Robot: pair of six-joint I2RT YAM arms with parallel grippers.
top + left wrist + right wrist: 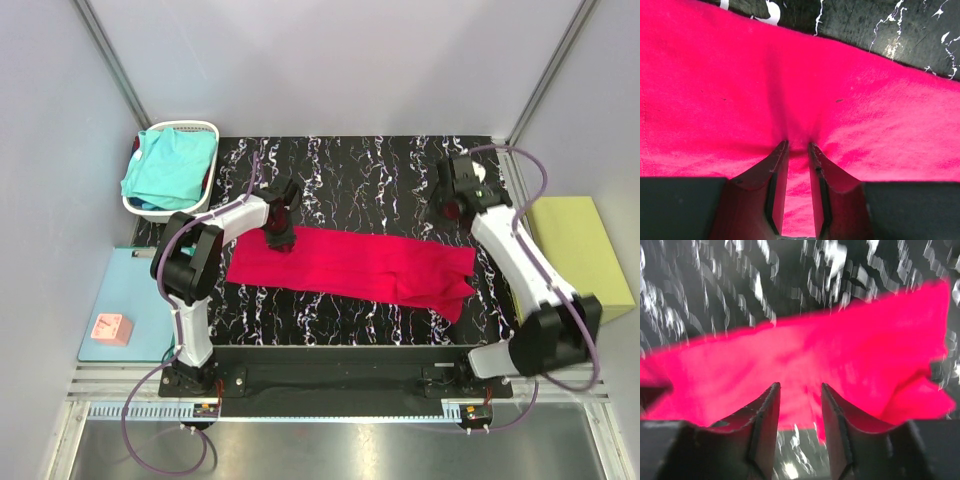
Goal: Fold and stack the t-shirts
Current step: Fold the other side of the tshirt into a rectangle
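- Where the black white-veined desk (340,170) reaches its far-left corner, a white slatted plastic basket (185,124) holds the turquoise cloth t-shirt (168,165). The shirt is bunched, unfolded and mounded above the rim. Slivers of other colours show beneath it, too small to name.
- Nearer the arms, off the desk's left edge, a flat light-blue mat (125,285) carries only a small pink block (110,328).
- The left claw (796,146) is nearly closed, its tips nipping a pucker of the crimson-red cloth t-shirt (370,265) at that shirt's left end; creases run into the tips.
- That shirt lies across the middle of the desk as a long folded band, its right end uneven with a loose corner poking toward the near side.
- Judging by its drape and wrinkles, it is light, limp and not fragile.
- Lifted from one point it would likely sag and unfold, so it is best pinched through all layers at an edge or corner, one claw per end.
- The right claw (800,387) stands partly open with nothing between its fingers, above the desk by the shirt's right end; its view is blurred.
- Far right, beside the desk, sits a yellow-green rectangular block (580,250), touching nothing else named.
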